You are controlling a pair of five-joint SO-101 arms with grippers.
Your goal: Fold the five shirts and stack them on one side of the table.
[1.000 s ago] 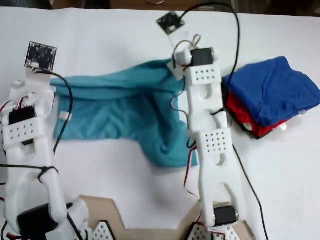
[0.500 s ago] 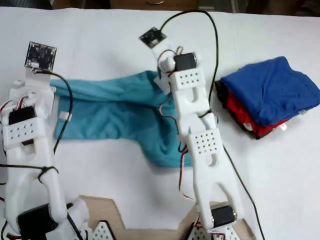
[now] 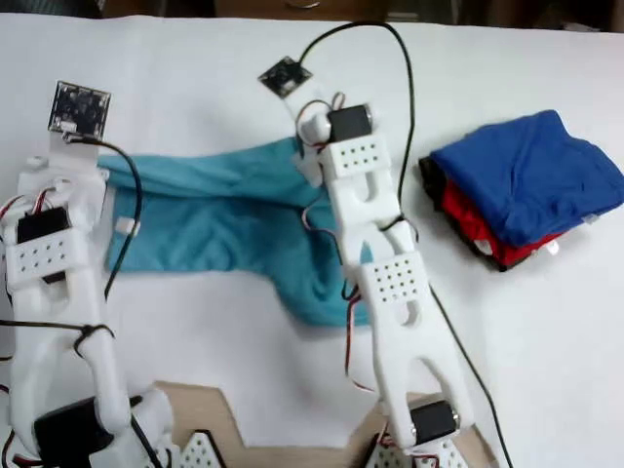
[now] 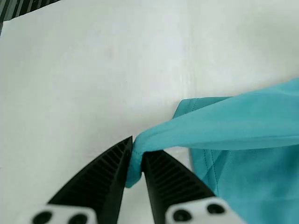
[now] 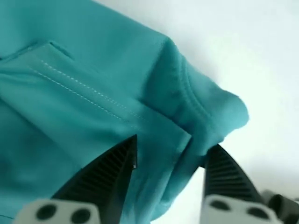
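A teal shirt [image 3: 224,224] lies partly folded across the middle-left of the white table [image 3: 195,58]. My left gripper [image 4: 135,158] is shut on a corner of the teal shirt [image 4: 243,126], which stretches away from the fingers just above the table; from above, that gripper [image 3: 93,164] sits at the shirt's left end. My right gripper [image 5: 173,149] stands open over the shirt's far right hem [image 5: 196,102], with a bunched fold between its fingers. In the high view the right gripper [image 3: 304,161] is at the shirt's upper right corner.
On the right side of the table is a stack of folded shirts: a blue one [image 3: 526,175] on top, red [image 3: 463,219] beneath and a dark one at the bottom. Brown cardboard [image 3: 195,409] lies by the arm bases at the near edge.
The right arm has swung left, and the shirt's upper right corner has shifted left with it, away from the folded stack. The left arm has not moved.
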